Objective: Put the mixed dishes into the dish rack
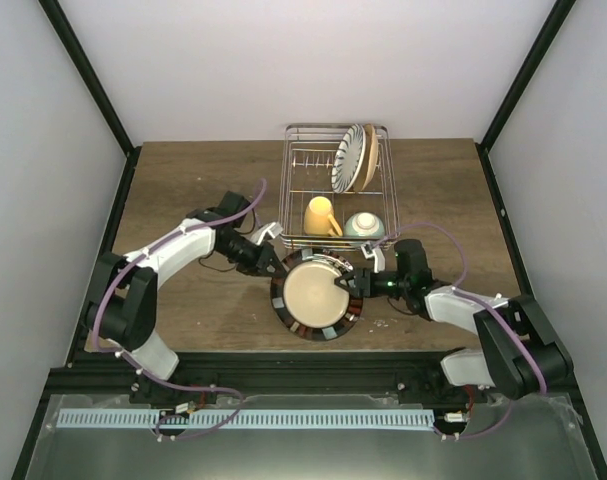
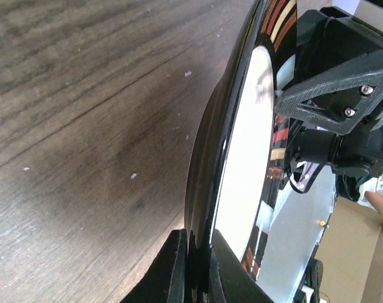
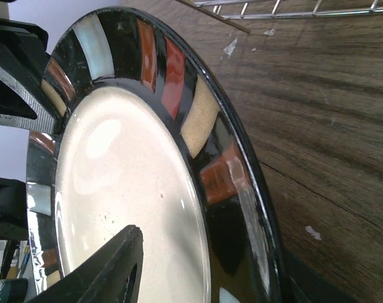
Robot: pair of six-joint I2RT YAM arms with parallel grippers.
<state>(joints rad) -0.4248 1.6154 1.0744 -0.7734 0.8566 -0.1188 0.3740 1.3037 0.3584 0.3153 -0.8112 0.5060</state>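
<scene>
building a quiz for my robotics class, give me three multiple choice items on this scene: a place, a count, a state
1. Where is the yellow mug?
A) in the dish rack beside the teal bowl
B) on the table
C) in the right hand

2. How many plates stand upright in the rack?
A) one
B) two
C) four

3. The left hand is
A) open over the table
B) shut on the mug
C) shut on the dark-rimmed plate's rim

Answers:
1 A, it sits inside the wires by the bowl.
2 B, a striped plate and an orange-cream plate stand in the slots.
3 C, it pinches the rim.
</scene>
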